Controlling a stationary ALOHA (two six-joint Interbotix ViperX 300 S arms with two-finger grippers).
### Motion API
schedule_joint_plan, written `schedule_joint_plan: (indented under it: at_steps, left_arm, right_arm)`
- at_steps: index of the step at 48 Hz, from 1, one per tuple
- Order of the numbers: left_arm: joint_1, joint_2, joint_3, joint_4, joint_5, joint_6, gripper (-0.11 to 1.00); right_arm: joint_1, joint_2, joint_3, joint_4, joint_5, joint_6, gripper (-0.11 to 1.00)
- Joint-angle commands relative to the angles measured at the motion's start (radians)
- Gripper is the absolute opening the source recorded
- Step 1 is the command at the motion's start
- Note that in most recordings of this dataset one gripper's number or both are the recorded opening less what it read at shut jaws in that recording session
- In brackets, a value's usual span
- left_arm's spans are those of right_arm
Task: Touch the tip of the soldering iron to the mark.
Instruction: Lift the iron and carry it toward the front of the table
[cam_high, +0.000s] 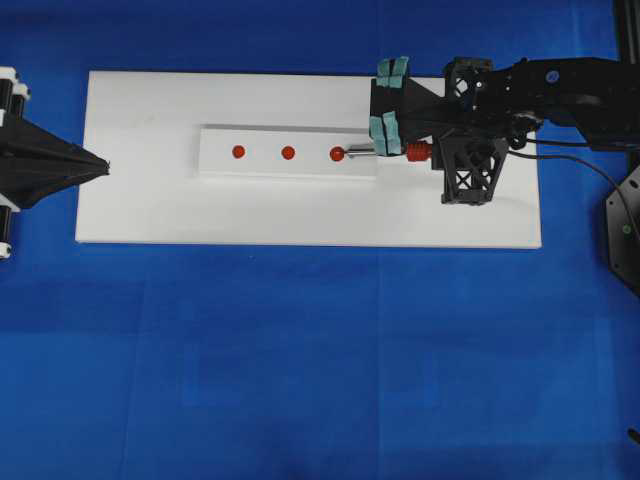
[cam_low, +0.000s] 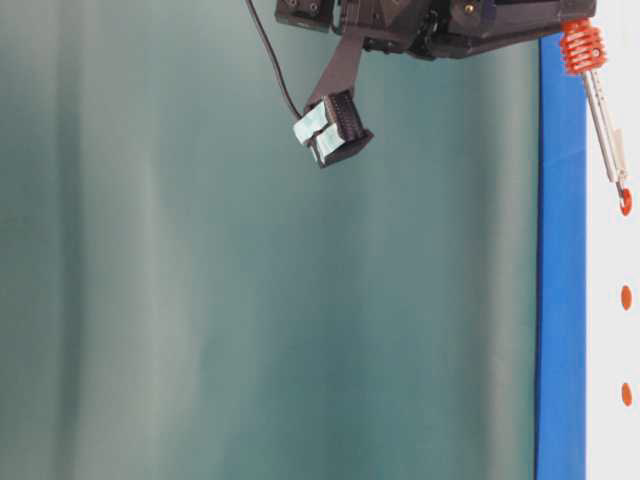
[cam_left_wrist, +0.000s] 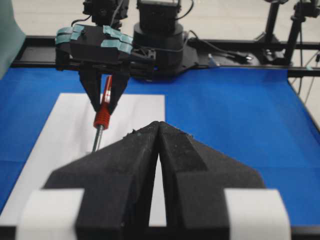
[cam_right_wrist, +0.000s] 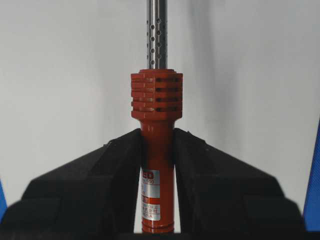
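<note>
we see the right gripper (cam_right_wrist: 157, 165) clamped on the soldering iron (cam_right_wrist: 157, 125), tip at the mark (cam_high: 338, 154) near the strip's right end; left gripper (cam_left_wrist: 159, 150) closed, idle. excess downward pressure risks skidding off.

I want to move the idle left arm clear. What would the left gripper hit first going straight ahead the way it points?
Probably the right arm itself, a little left of centre in the left wrist view. The left gripper sits shut; height is hard to judge.
</note>
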Motion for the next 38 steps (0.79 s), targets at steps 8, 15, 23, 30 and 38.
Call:
schedule_joint_plan:
  at_steps: [8,15,23,30,38]
  left_arm:
    - [-0.002,0.003,-0.012,0.002,-0.008,-0.002,0.02]
    - [-0.003,0.003,-0.012,0.002,-0.008,-0.002,0.02]
    - [-0.002,0.003,-0.012,0.002,-0.009,-0.002,0.02]
    - [-0.002,0.003,-0.012,0.002,-0.008,-0.002,0.02]
    - [-0.002,0.003,-0.014,0.002,-0.008,0.000,0.02]
  right_arm:
    - [0.000,-0.060,-0.043,-0.003,0.014,0.002,0.06]
    - [0.000,-0.109,-0.080,-0.003,0.064,0.000,0.06]
    - [0.000,-0.166,-0.132,-0.014,0.150,0.000,0.06]
    - [0.000,-0.199,-0.149,-0.026,0.184,0.002,0.06]
    - [0.005,-0.204,-0.141,-0.023,0.184,0.025,0.06]
